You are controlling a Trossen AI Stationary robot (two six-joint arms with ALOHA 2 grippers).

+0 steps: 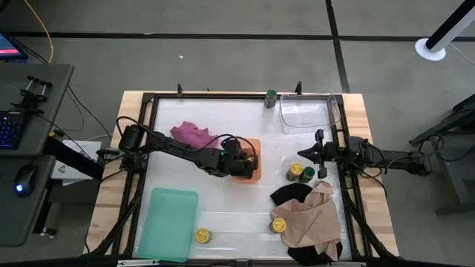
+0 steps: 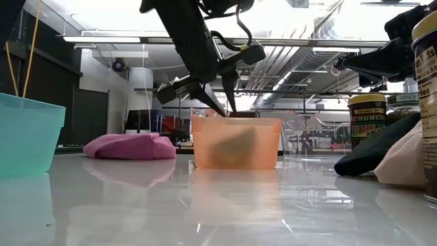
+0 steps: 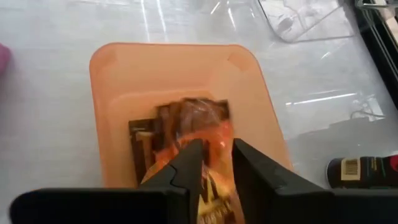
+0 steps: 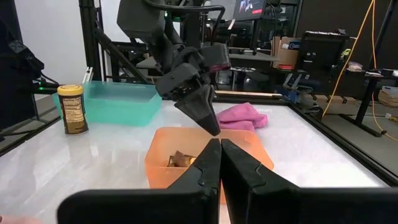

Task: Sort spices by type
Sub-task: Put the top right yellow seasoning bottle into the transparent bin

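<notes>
Left gripper (image 3: 214,163) hangs over the orange bin (image 1: 256,144) at mid-tabletop, its jaws a little apart around the top of an orange-and-black packet (image 3: 196,121). Wrist view shows the packet lying inside the bin, on top of at least one other of the same kind. Whether the fingers are touching the packet or just clear of it, cannot tell. Judgement: this is the drop-off step for a packet, release under way.

Right gripper (image 1: 311,152) waits at the right side of the tabletop, jaws together, nothing in them.

Other spices on view: two jars (image 1: 300,173) near the right gripper; a green-lidded jar (image 1: 271,98) at the far edge beside the clear bin (image 1: 286,122); a yellow-lidded jar (image 1: 202,236) beside the teal bin (image 1: 152,222); another yellow-lidded jar (image 1: 279,225) against the tan cloth (image 1: 312,215).

Next move, as I read it: spread the left jaws fully, lift straight up clear of the bin wall, then go for a jar. The yellow-lidded one by the teal bin looks the easier reach for that arm.
</notes>
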